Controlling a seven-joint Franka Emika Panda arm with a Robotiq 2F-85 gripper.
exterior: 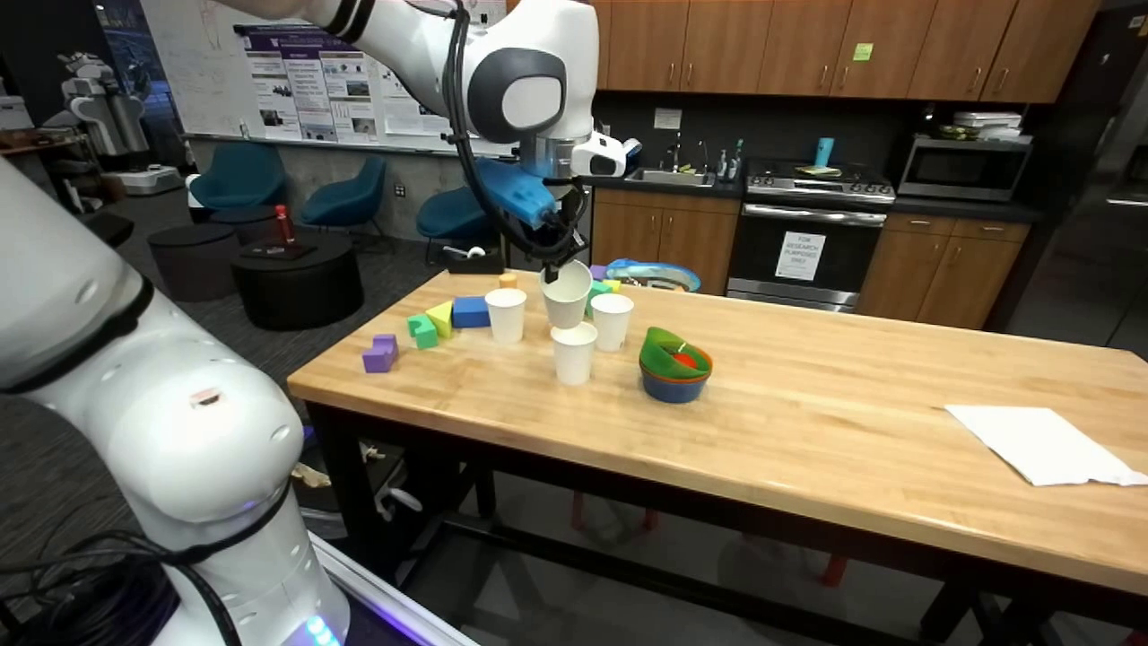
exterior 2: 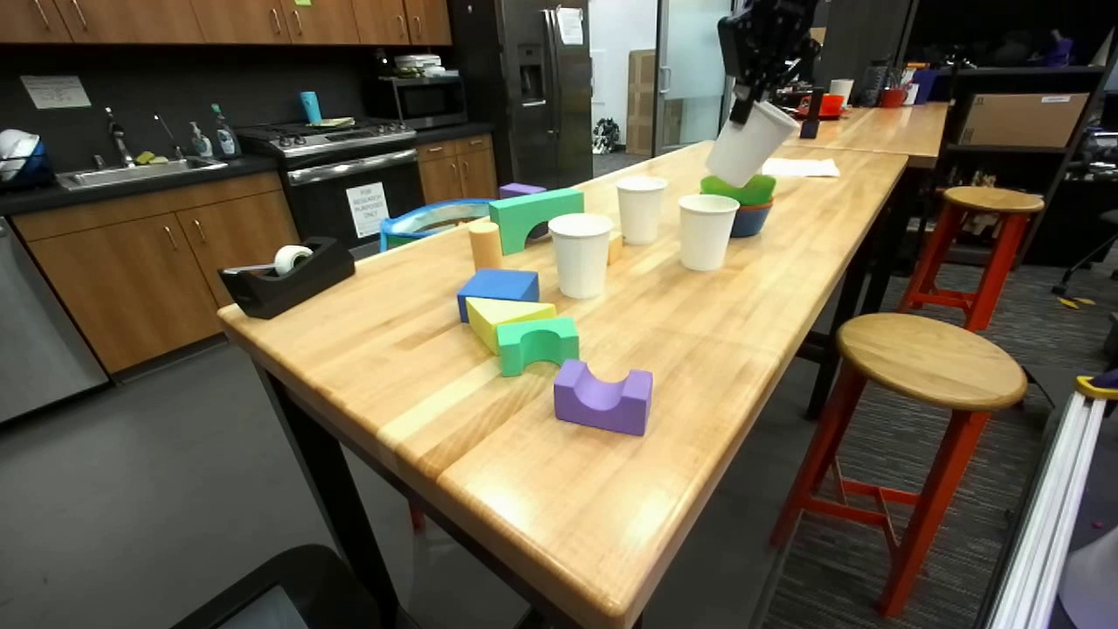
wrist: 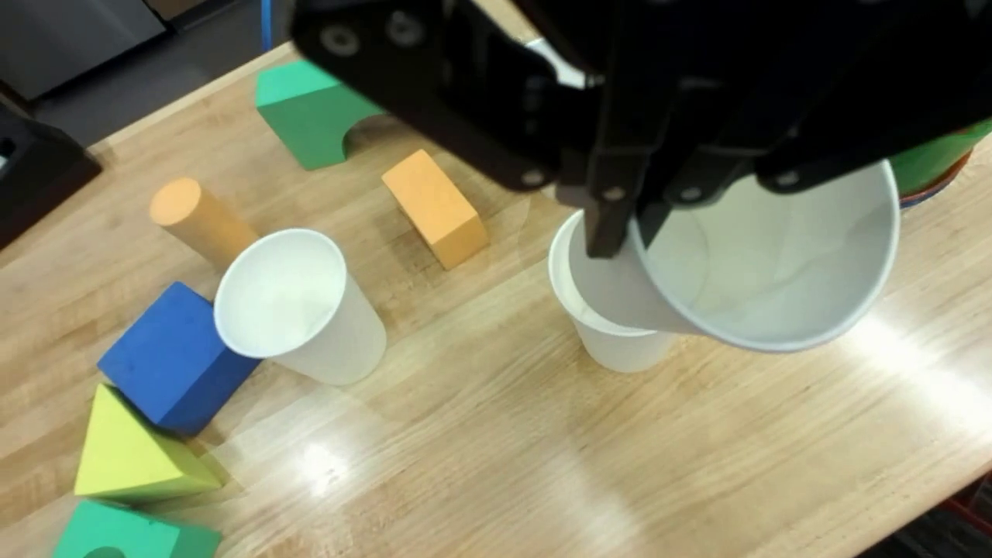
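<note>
I've got the black two-finger gripper (wrist: 629, 232) pinched over the rim of a white tapered paper-like cup (exterior 2: 753, 144). Cup hangs tilted in midair above the light-wood table (exterior 2: 725, 323), mouth angled up. Close by I see 3 similar white cups (exterior 2: 583, 256) standing upright; in wrist view the held one partly covers 1 of them, can't tell re: contact. Near these: a blue rect. block (exterior 2: 498, 286), yellow tri. block (exterior 2: 502, 313) & orange cyl. block (exterior 2: 486, 248). Opp. side of the cups: round green bowl (exterior: 659, 359) stacked over a round blue bowl (exterior: 674, 391), orange rim btwn.
</note>
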